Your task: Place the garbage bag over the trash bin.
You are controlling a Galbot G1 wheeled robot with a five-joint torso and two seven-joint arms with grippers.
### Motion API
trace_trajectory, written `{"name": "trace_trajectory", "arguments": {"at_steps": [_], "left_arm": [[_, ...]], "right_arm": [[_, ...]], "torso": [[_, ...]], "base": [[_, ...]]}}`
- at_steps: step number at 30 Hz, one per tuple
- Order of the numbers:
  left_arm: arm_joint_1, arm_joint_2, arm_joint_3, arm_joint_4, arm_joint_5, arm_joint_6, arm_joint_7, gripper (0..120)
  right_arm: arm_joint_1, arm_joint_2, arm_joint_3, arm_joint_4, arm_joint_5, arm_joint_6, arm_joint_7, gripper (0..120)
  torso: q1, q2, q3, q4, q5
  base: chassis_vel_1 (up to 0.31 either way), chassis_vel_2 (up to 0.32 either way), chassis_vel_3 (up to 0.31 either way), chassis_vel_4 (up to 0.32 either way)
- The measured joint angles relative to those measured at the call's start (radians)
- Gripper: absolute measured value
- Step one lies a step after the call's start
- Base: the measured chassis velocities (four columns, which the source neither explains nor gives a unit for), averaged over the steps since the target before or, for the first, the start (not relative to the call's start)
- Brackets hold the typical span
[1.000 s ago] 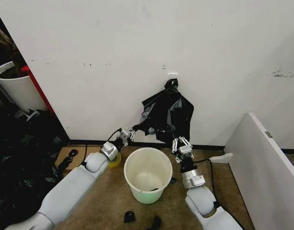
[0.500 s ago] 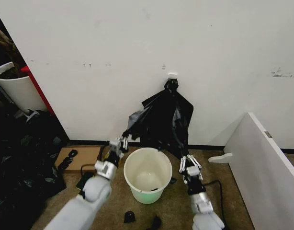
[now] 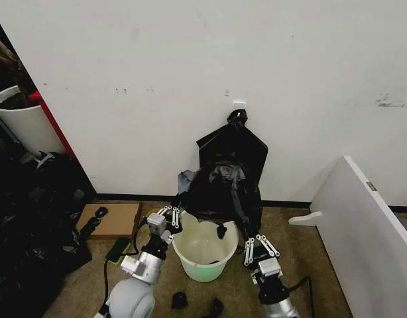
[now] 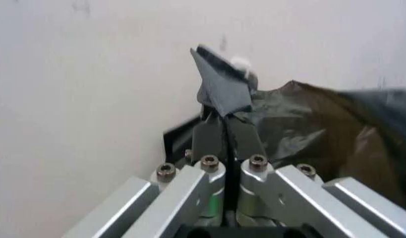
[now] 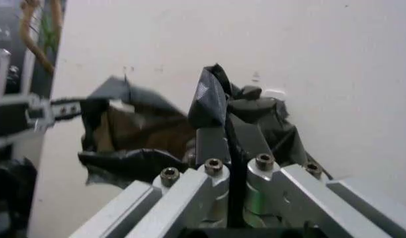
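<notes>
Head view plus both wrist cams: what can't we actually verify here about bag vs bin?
- Far rim of the trash bin: head view, covered by the garbage bag.
- Bag's open mouth: folds hide it in every view.
- Left gripper and right gripper each pinch film; how much film they hold is hidden by the fingers.

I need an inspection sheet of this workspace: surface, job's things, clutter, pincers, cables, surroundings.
Surface: brown carpet floor.
Job's things: glossy black plastic garbage bag stretched above the round cream-white plastic trash bin.
Clutter: flat black knotted bag on the wall hook; small black scraps; flat cardboard piece.
Pincers: left pincer and right pincer each shut on a bag edge.
Cables: black cable beside the left arm.
Surroundings: white wall; white pot; heap of black sheeting; white board.
</notes>
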Motion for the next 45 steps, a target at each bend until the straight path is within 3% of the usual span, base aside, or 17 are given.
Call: {"name": "trace_trajectory", "arguments": {"at_steps": [8, 22, 33, 45], "left_arm": [[0.074, -0.002, -0.049, -0.116, -0.078, 0.042, 0.005, 0], [0.061, -0.079, 0.005, 0.065, -0.14, 0.019, 0.031, 0], [0.05, -0.075, -0.013, 0.114, -0.004, -0.043, 0.019, 0], [0.044, -0.09, -0.024, 0.183, 0.14, -0.097, -0.001, 0]], "right_arm": [[0.031, 0.0, -0.012, -0.007, 0.059, 0.014, -0.04, 0], [0.134, 0.033, -0.007, -0.19, 0.099, 0.002, -0.09, 0], [0.168, 0.06, -0.054, -0.274, 0.143, 0.043, -0.191, 0], [0.264, 0.113, -0.107, -0.413, 0.313, 0.124, -0.372, 0]], "torso": [[0.0, 0.0, 0.0, 0.0001, 0.0002], [0.0, 0.0, 0.0, 0.0, 0.0001], [0.0, 0.0, 0.0, -0.0001, 0.0], [0.0, 0.0, 0.0, 0.0001, 0.0]], "base": [[0.0, 0.0, 0.0, 0.0], [0.0, 0.0, 0.0, 0.0], [0.0, 0.0, 0.0, 0.0], [0.0, 0.0, 0.0, 0.0]]}}
